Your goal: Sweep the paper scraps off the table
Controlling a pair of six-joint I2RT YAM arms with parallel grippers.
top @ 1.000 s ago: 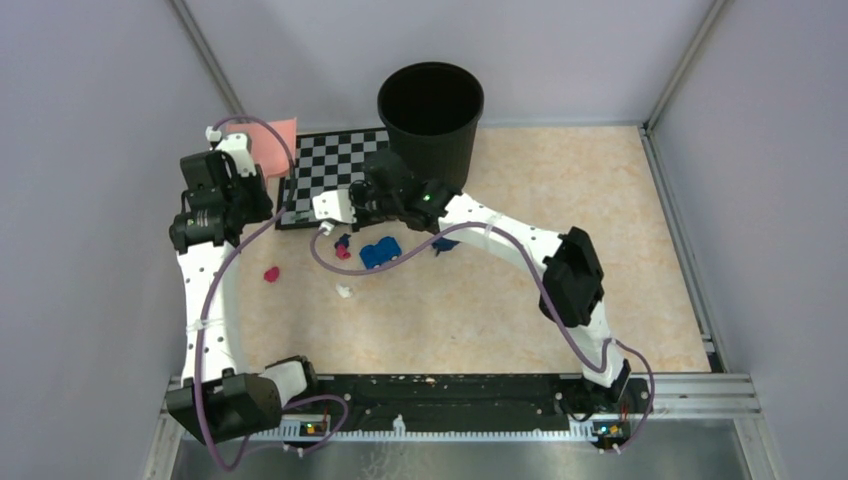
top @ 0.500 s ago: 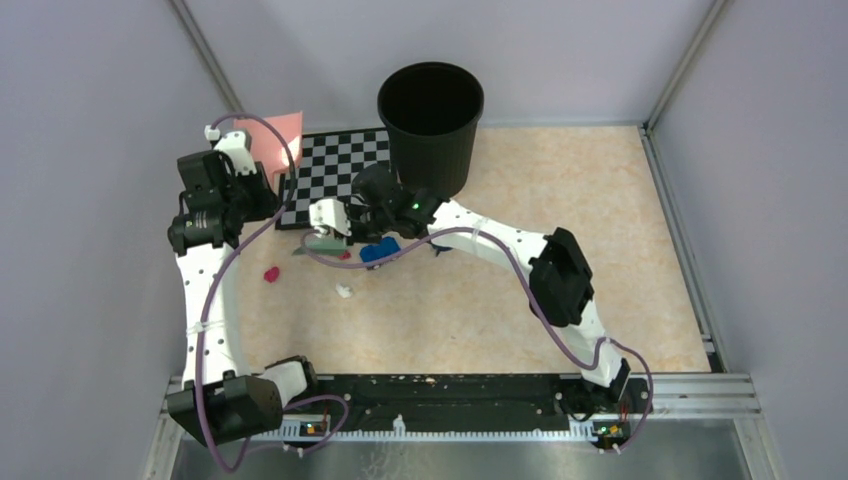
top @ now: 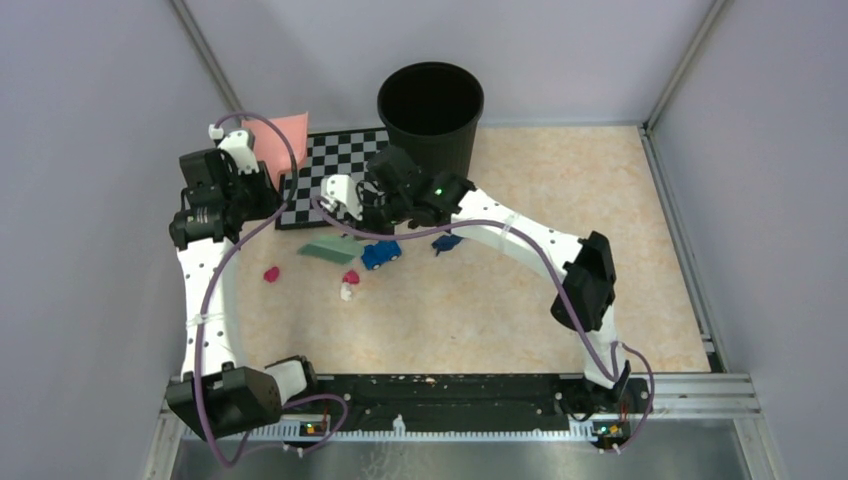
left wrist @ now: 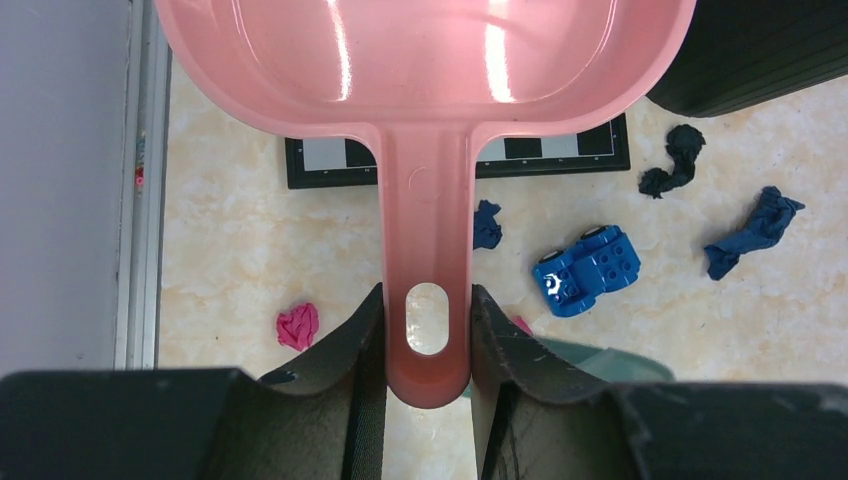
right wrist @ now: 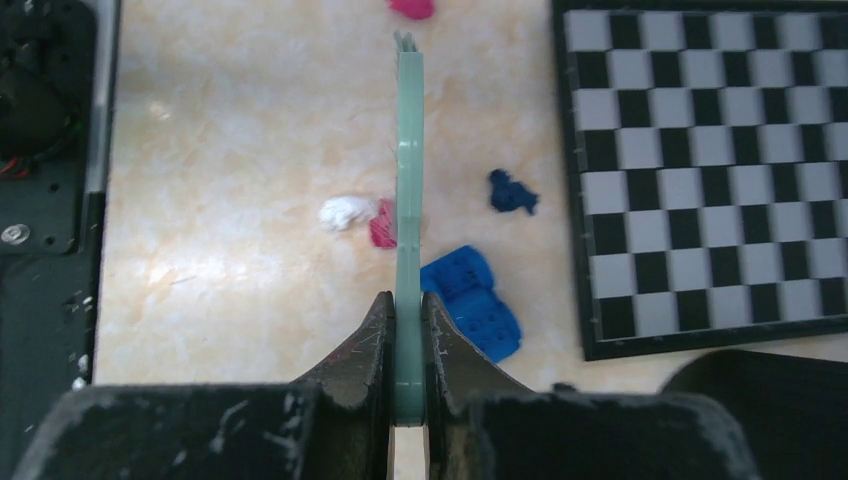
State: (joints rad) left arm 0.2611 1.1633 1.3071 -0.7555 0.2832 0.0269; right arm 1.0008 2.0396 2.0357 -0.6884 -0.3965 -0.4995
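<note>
My left claw (left wrist: pixel 427 325) is clamped on the handle of the pink plastic dustpan (left wrist: pixel 420 60); my right claw (right wrist: pixel 408 315) pinches the flat grey-green hand brush (right wrist: pixel 409 150); the twisted paper scraps (right wrist: pixel 345 212) lie scattered on the peach marbled bench (right wrist: pixel 230 150) beside the brush.

glossy pink plastic dustpan (left wrist: pixel 430 60), crumpled matt paper scraps (left wrist: pixel 298 326)

Left wrist view, up top: the dustpan (left wrist: pixel 430 60) runs off the frame, front lip unseen. Lower middle, a red scrap (left wrist: pixel 521 324) peeks from behind a finger (left wrist: pixel 505 350) of the left hand (left wrist: pixel 428 292). Right wrist view: the brush (right wrist: pixel 409 150) covers part of that red scrap, and a pink scrap (right wrist: pixel 411 7) is clipped by the top edge.
</note>
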